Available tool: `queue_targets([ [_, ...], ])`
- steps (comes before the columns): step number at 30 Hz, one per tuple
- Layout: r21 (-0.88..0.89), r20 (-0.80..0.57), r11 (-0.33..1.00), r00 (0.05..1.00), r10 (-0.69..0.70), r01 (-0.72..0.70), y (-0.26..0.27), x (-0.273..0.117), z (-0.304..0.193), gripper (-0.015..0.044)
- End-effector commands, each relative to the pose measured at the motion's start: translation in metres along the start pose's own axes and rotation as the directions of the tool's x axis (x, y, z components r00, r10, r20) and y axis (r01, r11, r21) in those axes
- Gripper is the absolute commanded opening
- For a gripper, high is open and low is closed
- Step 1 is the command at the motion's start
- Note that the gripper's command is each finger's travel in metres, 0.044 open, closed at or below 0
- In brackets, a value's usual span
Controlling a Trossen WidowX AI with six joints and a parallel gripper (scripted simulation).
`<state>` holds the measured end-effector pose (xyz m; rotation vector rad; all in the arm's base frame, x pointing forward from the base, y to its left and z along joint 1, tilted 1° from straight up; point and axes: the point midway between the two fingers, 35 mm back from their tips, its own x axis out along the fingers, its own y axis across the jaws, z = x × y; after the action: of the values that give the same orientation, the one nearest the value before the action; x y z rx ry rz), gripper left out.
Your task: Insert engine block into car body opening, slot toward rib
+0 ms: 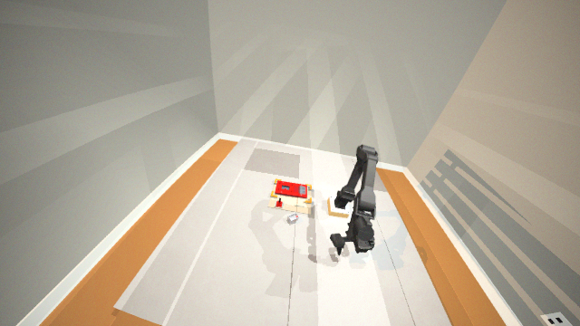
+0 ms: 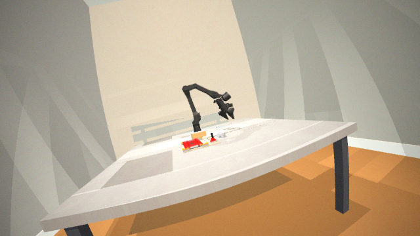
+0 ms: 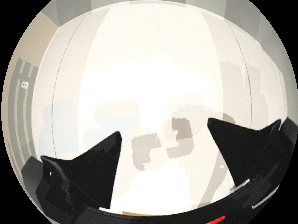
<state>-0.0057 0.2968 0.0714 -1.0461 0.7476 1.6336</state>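
Observation:
The red car body [image 1: 294,195] [image 2: 188,144] lies flat among yellow corner pieces on a pale board [image 1: 303,209]. A dark opening [image 1: 285,187] shows in its top; the rib cannot be made out. A small grey-white block [image 1: 293,219] [image 2: 222,135], which looks like the engine block, lies on the table beside the board, outside the car body. Its slot side cannot be told. My gripper [image 1: 350,253] [image 2: 231,118] [image 3: 165,129] is wide open and empty. It hangs above the table, well away from the block and the car body.
A small red piece with a black top [image 1: 279,204] [image 2: 212,138] stands on the board, beside the car body. An orange-sided box with a white top [image 1: 337,213] [image 2: 198,135] stands between the car body and the arm, partly hidden by the arm in the top view.

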Motion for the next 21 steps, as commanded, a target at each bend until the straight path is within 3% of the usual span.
queue_targets([
  [1,-0.114,-0.035,0.993,0.999,0.003,-0.007,0.0000,0.0019,-0.0014,0.0440],
  [11,-0.432,-0.101,0.901,0.995,0.009,-0.052,0.0006,0.0002,-0.0002,0.0440],
  [21,-0.696,-0.166,0.706,0.986,0.014,-0.127,0.0013,-0.0020,0.0009,0.0440],
])
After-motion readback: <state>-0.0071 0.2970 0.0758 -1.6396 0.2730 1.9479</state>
